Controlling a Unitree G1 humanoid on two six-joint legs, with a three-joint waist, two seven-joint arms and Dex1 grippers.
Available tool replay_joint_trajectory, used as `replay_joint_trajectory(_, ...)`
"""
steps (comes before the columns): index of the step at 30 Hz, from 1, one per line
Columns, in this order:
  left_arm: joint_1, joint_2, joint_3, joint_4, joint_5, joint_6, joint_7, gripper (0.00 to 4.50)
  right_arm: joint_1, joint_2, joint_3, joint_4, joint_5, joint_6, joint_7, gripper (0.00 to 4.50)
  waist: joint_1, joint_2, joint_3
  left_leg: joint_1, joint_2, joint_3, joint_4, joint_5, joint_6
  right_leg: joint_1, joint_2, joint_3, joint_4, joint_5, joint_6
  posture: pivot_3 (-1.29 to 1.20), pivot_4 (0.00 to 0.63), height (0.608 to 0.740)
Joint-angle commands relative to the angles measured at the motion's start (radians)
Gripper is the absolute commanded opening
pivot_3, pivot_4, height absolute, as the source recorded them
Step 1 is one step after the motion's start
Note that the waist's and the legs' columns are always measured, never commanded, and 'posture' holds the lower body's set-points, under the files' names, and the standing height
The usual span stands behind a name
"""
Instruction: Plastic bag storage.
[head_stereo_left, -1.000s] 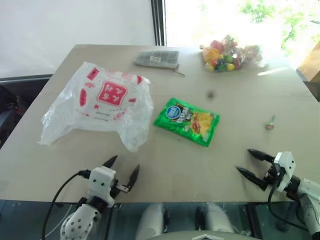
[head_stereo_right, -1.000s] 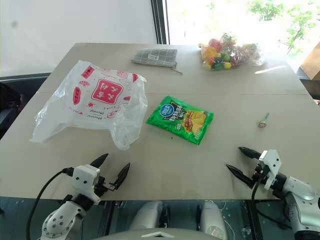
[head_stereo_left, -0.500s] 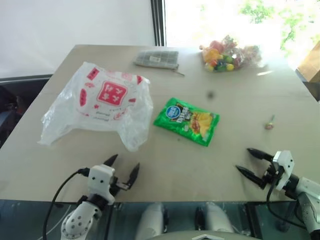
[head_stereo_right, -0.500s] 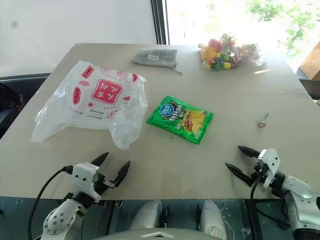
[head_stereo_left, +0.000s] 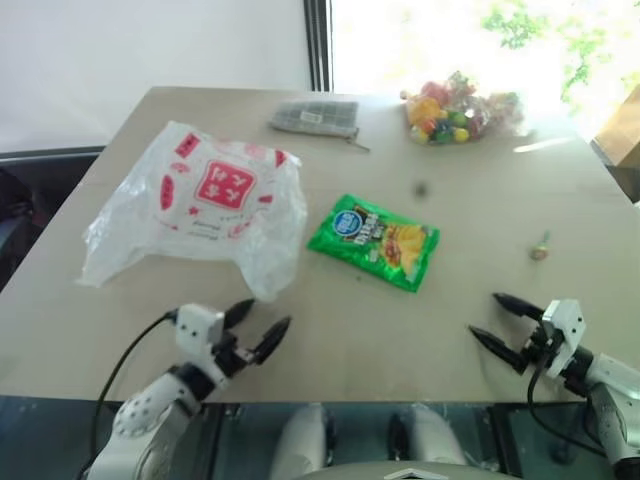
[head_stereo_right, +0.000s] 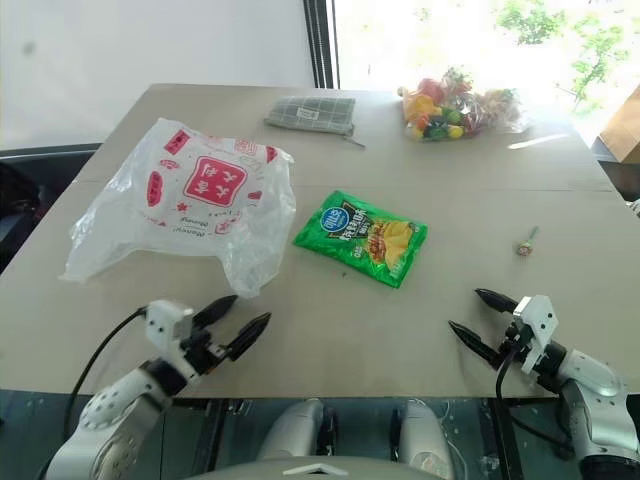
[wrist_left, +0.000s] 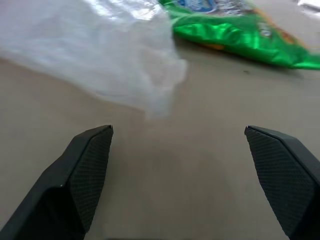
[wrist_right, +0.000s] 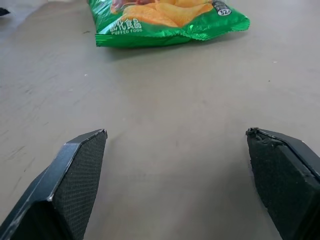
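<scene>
Crinkly translucent plastic bag (head_stereo_left: 198, 207) (red square logo) lies rumpled.

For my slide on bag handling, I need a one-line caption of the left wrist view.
Open left gripper faces the plastic bag on the table, green snack packet beyond it.

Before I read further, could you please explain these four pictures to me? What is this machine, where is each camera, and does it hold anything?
It is a humanoid robot with two arms. Two pictures come from cameras in its head, looking down on a table; two come from cameras on its wrists, looking along the black fingers. On the table lie the plastic bag, a green snack packet, a bag of sweets, a grey pouch and a small sweet. The left end effector and the right end effector are both open and hold nothing.
</scene>
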Motion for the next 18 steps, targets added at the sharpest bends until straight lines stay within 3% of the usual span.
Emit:
replay_joint_trajectory(1,-0.238,-0.029,-0.018,0.190,0.055,-0.042,0.000,4.46,0.010,0.022,0.019,0.006,-0.013,0.001,-0.026,4.50,0.001,-0.001,0.000,0.000,0.000,-0.001,0.001,0.001,-0.001,0.000,0.000,-0.001,0.001,0.000,0.000,0.00,0.150,0.738)
replay_joint_trajectory(9,-0.928,-0.097,-0.039,0.795,0.172,-0.241,-0.086,4.46,0.017,0.062,0.028,0.000,-0.024,-0.016,-0.069,4.50,-0.007,-0.012,0.004,0.000,0.001,0.000,0.003,0.003,-0.004,0.003,0.013,-0.003,0.001,0.003,0.004,0.00,0.150,0.738)
replay_joint_trajectory(13,-1.169,-0.127,-0.031,1.030,0.196,-0.317,-0.139,4.46,0.016,0.071,0.037,0.006,-0.030,-0.021,-0.072,4.50,-0.012,-0.015,0.006,0.000,0.001,0.000,0.003,0.004,-0.006,0.003,0.014,-0.003,-0.001,0.003,0.005,0.00,0.150,0.738)
replay_joint_trajectory(15,-1.485,-0.171,-0.030,1.312,0.251,-0.330,-0.039,4.46,-0.009,0.080,0.052,0.029,-0.038,-0.026,-0.070,4.50,-0.010,-0.022,0.011,0.000,0.000,0.000,0.002,0.004,-0.006,0.004,0.014,-0.002,0.000,0.002,0.007,0.00,0.150,0.738)
replay_joint_trajectory(18,-1.677,-0.190,-0.036,1.520,0.332,-0.341,0.149,4.46,-0.036,0.089,0.063,0.043,-0.043,-0.030,-0.070,4.50,-0.012,-0.034,0.020,-0.005,-0.001,-0.004,0.004,0.005,-0.007,0.001,0.016,-0.006,0.000,0.002,0.008,0.00,0.150,0.738)
